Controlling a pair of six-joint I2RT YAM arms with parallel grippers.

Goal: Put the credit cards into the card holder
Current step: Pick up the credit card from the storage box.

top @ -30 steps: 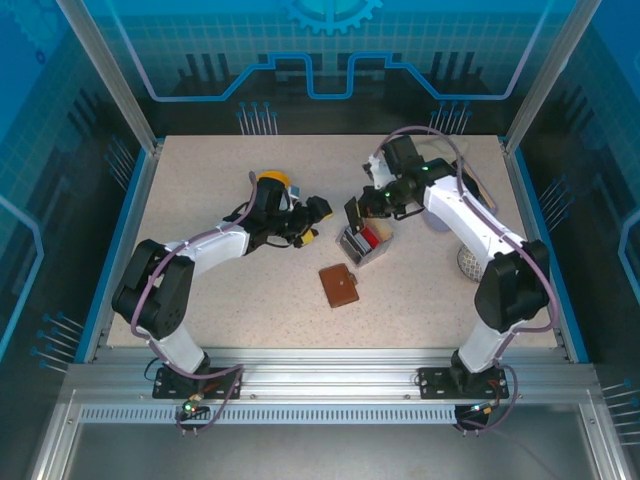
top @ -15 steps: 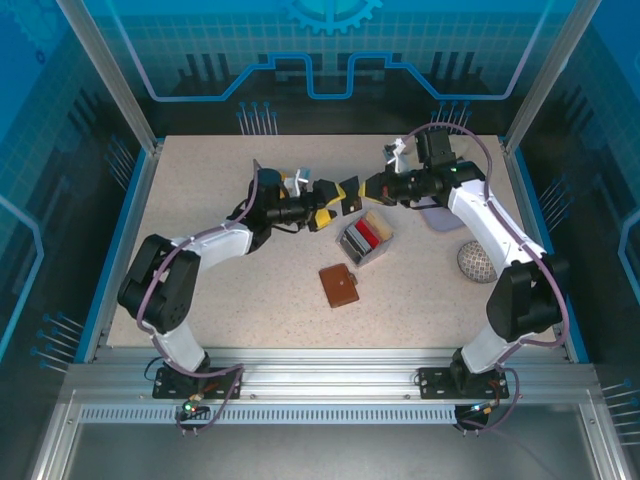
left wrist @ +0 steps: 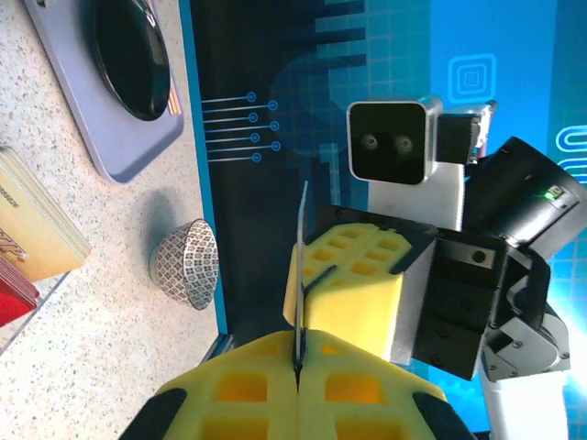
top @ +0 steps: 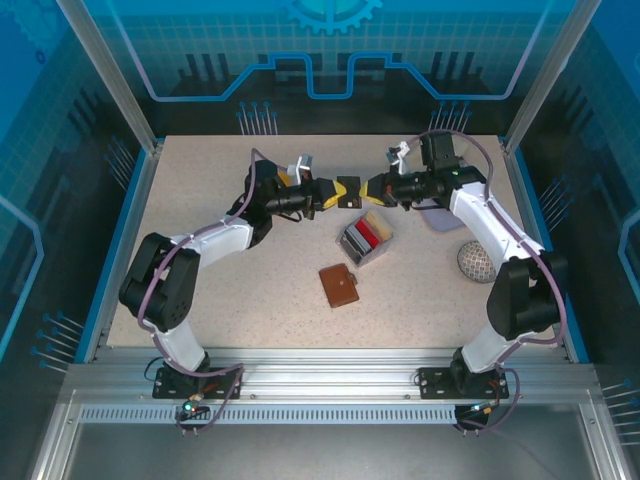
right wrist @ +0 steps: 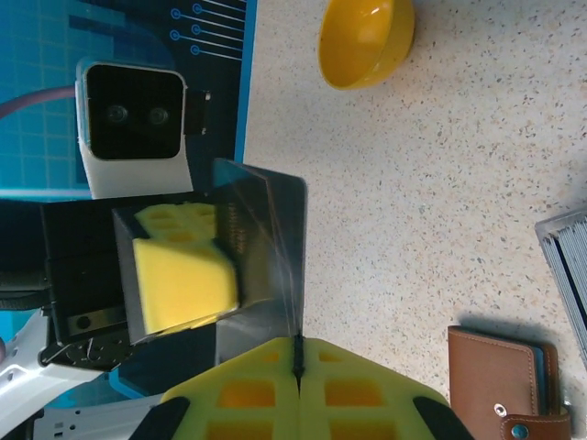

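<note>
A dark grey credit card (top: 348, 190) hangs in the air above the back of the table, between my two grippers. My left gripper (top: 332, 193) is shut on its left edge and my right gripper (top: 368, 189) is shut on its right edge. The left wrist view has the card (left wrist: 301, 266) edge-on, pinched in the left gripper (left wrist: 299, 359). Seen from the right wrist, the card (right wrist: 266, 247) stands broadside in the right gripper (right wrist: 298, 353). More credit cards (top: 370, 235), red among them, stand in a clear tray box (top: 352, 246). The brown card holder (top: 339, 286) lies folded on the table in front of the box.
A purple tray (top: 440, 216) with a black dish (left wrist: 128, 55) lies under the right arm. A patterned bowl (top: 475, 260) sits near the right edge, and a yellow bowl (right wrist: 367, 37) sits behind the left arm. Blue walls (top: 140, 180) fence the table.
The left gripper, open before, has moved right to the card held by the right gripper and shut on it. The right arm carried the card up from the tray box.
</note>
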